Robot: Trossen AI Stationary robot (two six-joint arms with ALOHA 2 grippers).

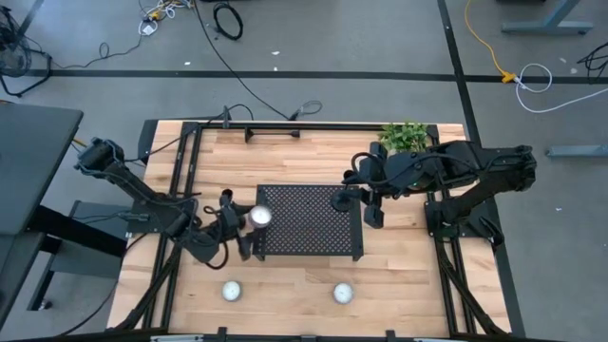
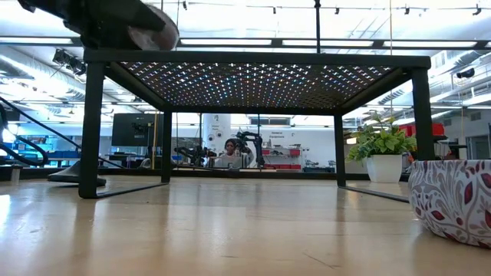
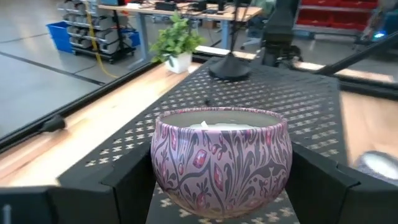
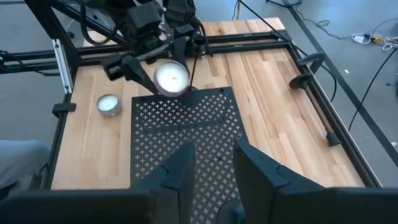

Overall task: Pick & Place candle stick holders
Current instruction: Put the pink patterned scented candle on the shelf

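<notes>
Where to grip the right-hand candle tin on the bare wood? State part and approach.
Take the candle tin across its round side wall, fingers straddling it, from straight above: it stands upright on the wooden table, nothing touching it.

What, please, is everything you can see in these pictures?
holders: three, black; one on the tray's right edge, one standing left of the tray, one lying at the table's back
tray: one, black, perforated, mid-table
candles: three tins; one, purple patterned, held over the tray's left edge, two on the table in front of the tray
plant: one, green in a white pot, at the table's far right
table: one, light wood
person: one, far off in the room behind
left pincer: shut on a candle at the tray's left edge
right pincer: open, over the tray beside a holder
</notes>
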